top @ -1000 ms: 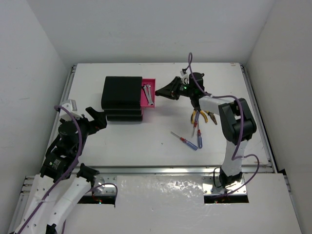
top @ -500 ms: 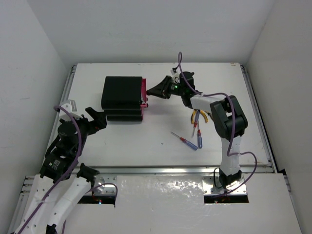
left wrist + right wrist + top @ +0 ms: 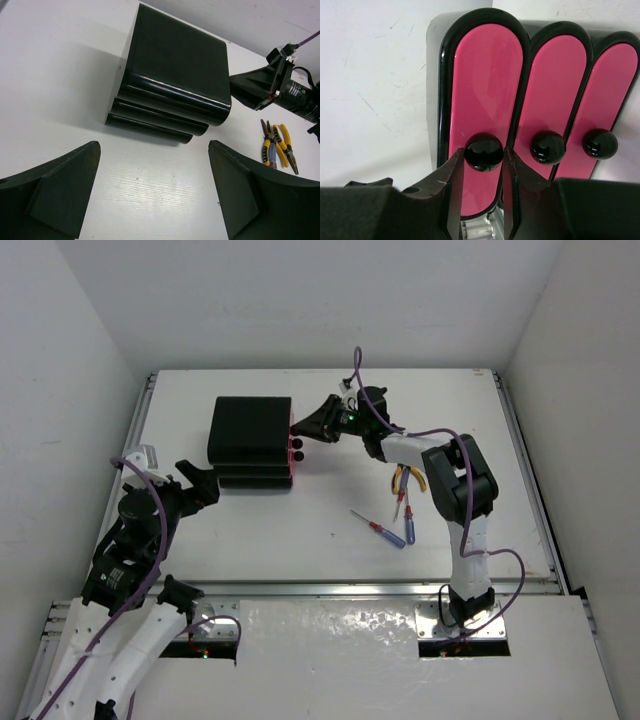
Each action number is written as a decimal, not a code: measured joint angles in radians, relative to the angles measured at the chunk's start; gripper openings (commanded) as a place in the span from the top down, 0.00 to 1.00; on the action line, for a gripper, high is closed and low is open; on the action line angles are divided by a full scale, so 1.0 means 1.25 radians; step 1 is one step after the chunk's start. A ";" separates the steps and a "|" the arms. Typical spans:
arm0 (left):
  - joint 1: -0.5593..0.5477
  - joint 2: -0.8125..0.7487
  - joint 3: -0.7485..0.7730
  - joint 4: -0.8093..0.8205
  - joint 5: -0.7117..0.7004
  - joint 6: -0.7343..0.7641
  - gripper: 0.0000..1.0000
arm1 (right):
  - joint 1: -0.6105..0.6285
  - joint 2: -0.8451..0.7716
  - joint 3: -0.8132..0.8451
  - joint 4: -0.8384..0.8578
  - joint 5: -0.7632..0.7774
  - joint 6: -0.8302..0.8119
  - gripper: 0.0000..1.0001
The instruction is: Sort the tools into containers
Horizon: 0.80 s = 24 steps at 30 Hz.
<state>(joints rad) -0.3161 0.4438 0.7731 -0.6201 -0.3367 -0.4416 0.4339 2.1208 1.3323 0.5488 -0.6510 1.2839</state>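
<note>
The black chest (image 3: 250, 435) stands at the back left with its three drawers pushed in. The wrenches are hidden. My right gripper (image 3: 298, 434) is shut on the top drawer's round black knob (image 3: 484, 151), one finger on each side of it (image 3: 483, 160). That drawer's pink front (image 3: 485, 75) sits against the chest. The two yellow-handled pliers (image 3: 410, 478) lie right of the chest. Two blue-handled screwdrivers (image 3: 408, 528) lie nearer the front. My left gripper (image 3: 200, 485) is open and empty, left of and nearer than the chest (image 3: 175, 65).
The other two drawers' knobs (image 3: 548, 147) (image 3: 600, 144) are beside my right fingers. White walls close in the table's left, back and right. A metal rail (image 3: 330, 590) runs along the near edge. The pliers also show in the left wrist view (image 3: 277, 147).
My right gripper moved left with the top drawer's knob and the drawer slid into the chest, hiding the wrenches and the pink inside. The left arm has not moved.
</note>
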 measured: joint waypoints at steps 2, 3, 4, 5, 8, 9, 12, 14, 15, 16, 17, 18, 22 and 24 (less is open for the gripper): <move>0.000 -0.001 0.000 0.000 0.002 0.000 0.12 | 0.001 0.001 0.000 0.000 0.004 0.002 0.61; 0.000 -0.002 0.000 0.001 0.002 0.000 0.12 | 0.002 0.001 0.000 -0.001 0.011 0.001 0.58; 0.000 -0.003 0.000 0.002 0.002 0.000 0.12 | 0.002 0.001 -0.001 -0.003 0.016 -0.001 0.52; 0.000 -0.004 0.000 0.002 0.002 0.000 0.12 | 0.001 0.001 -0.002 -0.004 0.020 -0.001 0.49; 0.000 -0.008 0.000 0.002 0.002 0.000 0.12 | -0.002 0.001 -0.017 0.002 0.030 -0.002 0.46; 0.000 -0.010 0.000 0.002 0.002 0.000 0.12 | -0.005 0.001 -0.031 0.013 0.031 0.001 0.46; 0.000 -0.011 0.000 0.003 0.002 0.000 0.12 | -0.018 -0.003 -0.064 0.063 0.026 0.016 0.45; 0.000 -0.011 0.000 0.003 0.002 0.000 0.12 | -0.032 -0.010 -0.090 0.096 0.017 0.024 0.45; 0.000 -0.011 0.000 0.003 0.002 0.000 0.12 | -0.040 -0.014 -0.105 0.112 0.015 0.027 0.45; 0.000 -0.011 0.000 0.003 0.002 0.000 0.12 | -0.045 -0.017 -0.117 0.125 0.013 0.027 0.45; 0.000 -0.011 0.000 0.003 0.002 0.000 0.12 | -0.050 -0.020 -0.128 0.136 0.009 0.027 0.45; 0.000 -0.011 0.000 0.003 0.002 0.000 0.12 | -0.054 -0.020 -0.136 0.145 0.004 0.027 0.45; 0.000 -0.011 0.000 0.003 0.003 0.000 0.12 | -0.059 -0.020 -0.138 0.155 -0.012 0.027 0.46; 0.000 -0.011 0.000 0.004 0.005 0.001 0.12 | -0.056 -0.020 -0.128 0.137 -0.013 0.021 0.46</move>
<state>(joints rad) -0.3161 0.4301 0.7731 -0.6155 -0.3305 -0.4408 0.3645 2.0956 1.1725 0.7204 -0.6666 1.3106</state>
